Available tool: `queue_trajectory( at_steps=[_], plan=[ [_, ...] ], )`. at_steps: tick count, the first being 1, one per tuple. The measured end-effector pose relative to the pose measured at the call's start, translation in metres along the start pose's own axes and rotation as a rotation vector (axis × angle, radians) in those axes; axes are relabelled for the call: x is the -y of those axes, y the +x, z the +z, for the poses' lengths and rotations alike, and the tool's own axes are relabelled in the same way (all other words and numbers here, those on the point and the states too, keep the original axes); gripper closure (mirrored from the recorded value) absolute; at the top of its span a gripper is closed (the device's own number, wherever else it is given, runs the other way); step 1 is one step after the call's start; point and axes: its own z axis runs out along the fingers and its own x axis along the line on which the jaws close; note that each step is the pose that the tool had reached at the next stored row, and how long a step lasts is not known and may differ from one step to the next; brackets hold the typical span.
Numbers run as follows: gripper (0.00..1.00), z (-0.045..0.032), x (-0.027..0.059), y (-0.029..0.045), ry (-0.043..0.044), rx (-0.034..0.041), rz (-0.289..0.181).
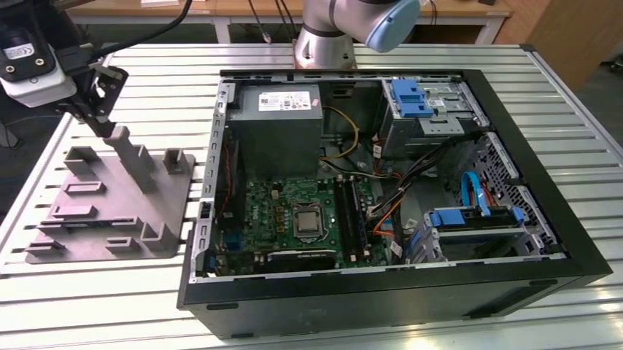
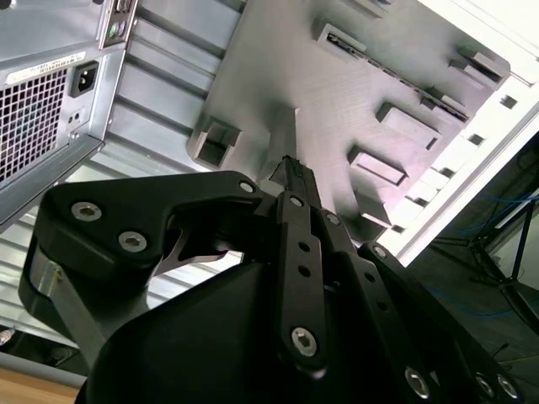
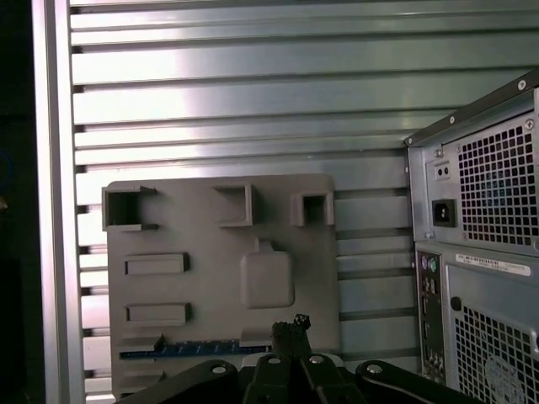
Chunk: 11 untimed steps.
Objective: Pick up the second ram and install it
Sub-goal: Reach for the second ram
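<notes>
The second ram (image 3: 194, 348) shows as a thin dark-blue strip standing on edge in a long slot of the grey fixture plate (image 3: 210, 295). In the second wrist view it is the dark dotted line (image 2: 392, 74) in the long slot. My gripper (image 1: 101, 125) hangs over the far part of the fixture plate (image 1: 107, 219), next to its tall post. In both wrist views the fingertips (image 3: 290, 324) (image 2: 290, 168) are pressed together with nothing between them, above the plate and apart from the ram.
The open computer case (image 1: 574, 240) lies to the exterior view's right of the fixture, with the green board (image 1: 292, 211) and its long black slots (image 1: 352, 211) inside. Its rear panel (image 3: 480, 252) stands close beside the fixture. The slatted metal table (image 1: 98, 292) surrounds both.
</notes>
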Motion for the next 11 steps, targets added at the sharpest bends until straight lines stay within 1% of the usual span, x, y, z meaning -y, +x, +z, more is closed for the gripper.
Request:
queue_trajectory(
  at_steps=[4,11],
  plan=[
    [0.90,0.0021,0.0024,0.0023,0.0000,0.0000,0.000],
    [0.90,0.0050,0.0129,0.0072,0.0001,0.0000,0.000]
  ],
)
